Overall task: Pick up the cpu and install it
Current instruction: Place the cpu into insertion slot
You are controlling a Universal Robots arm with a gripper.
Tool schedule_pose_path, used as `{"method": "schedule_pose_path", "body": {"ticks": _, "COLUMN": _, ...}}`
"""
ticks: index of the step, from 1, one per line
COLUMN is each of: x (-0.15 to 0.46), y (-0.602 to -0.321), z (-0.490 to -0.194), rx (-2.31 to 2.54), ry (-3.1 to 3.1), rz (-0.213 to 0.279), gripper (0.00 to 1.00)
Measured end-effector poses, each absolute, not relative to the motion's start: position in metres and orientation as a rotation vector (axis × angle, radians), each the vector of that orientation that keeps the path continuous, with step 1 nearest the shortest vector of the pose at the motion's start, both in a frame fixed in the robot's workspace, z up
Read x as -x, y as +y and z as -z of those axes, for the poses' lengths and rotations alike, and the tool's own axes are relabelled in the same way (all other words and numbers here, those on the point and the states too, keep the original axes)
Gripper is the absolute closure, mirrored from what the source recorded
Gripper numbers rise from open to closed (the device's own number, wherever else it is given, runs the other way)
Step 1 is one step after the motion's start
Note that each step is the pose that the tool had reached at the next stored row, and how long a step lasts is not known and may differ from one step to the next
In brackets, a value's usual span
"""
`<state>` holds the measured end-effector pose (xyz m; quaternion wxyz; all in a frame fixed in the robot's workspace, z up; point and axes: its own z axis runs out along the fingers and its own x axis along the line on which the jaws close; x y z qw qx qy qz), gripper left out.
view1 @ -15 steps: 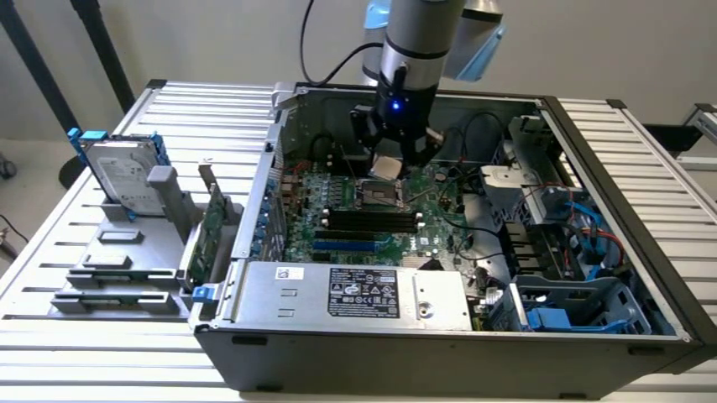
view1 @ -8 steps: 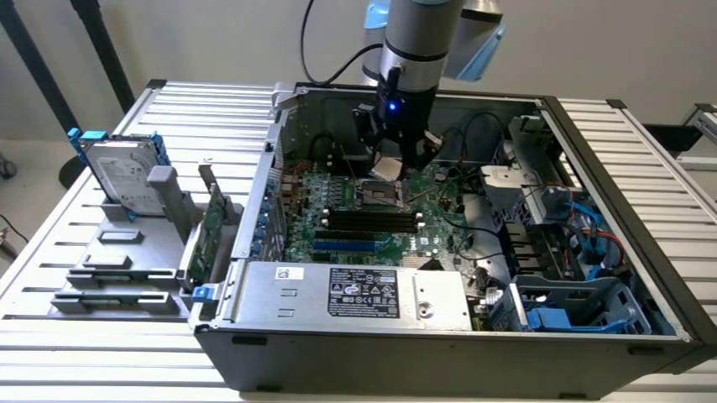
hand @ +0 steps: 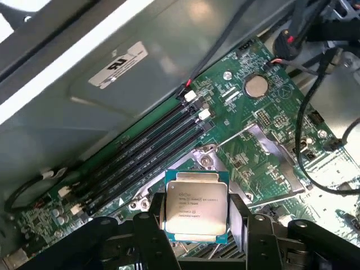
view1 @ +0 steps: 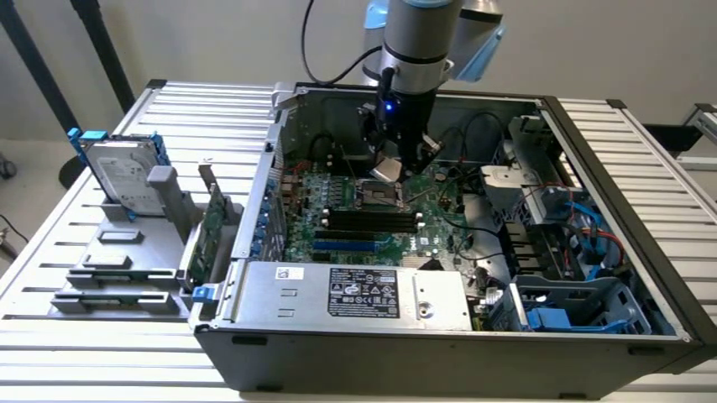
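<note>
The cpu (hand: pixel 196 205), a small flat square chip with a silver lid and printed text, sits between my gripper's (hand: pixel 196 218) two black fingers (hand: pixel 149 224), which are shut on its edges. In the exterior view the gripper (view1: pixel 389 166) hangs inside the open computer case (view1: pixel 448 357) with the cpu (view1: pixel 387 172) tilted just above the motherboard's socket frame (view1: pixel 381 196). In the wrist view the socket frame (hand: pixel 264 154) lies open on the green board beyond the chip.
Black memory slots (view1: pixel 370 220) and a power supply (view1: pixel 353 294) lie near the socket. Cables (view1: pixel 476 134) cross the case's back. Drive bays with blue parts (view1: pixel 560 315) fill the exterior view's right. A hard drive with blue rails (view1: pixel 117 172) stands on a grey rack outside.
</note>
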<state>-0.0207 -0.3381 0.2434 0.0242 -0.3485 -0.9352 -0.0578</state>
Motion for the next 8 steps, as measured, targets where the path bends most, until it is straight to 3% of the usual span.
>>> {"method": "schedule_pose_path", "body": {"ticks": 8, "x": 0.0207, "y": -0.3381, "z": -0.2407, "rx": 1.29, "ry": -2.815, "rz": 0.184, "gripper": 0.45}}
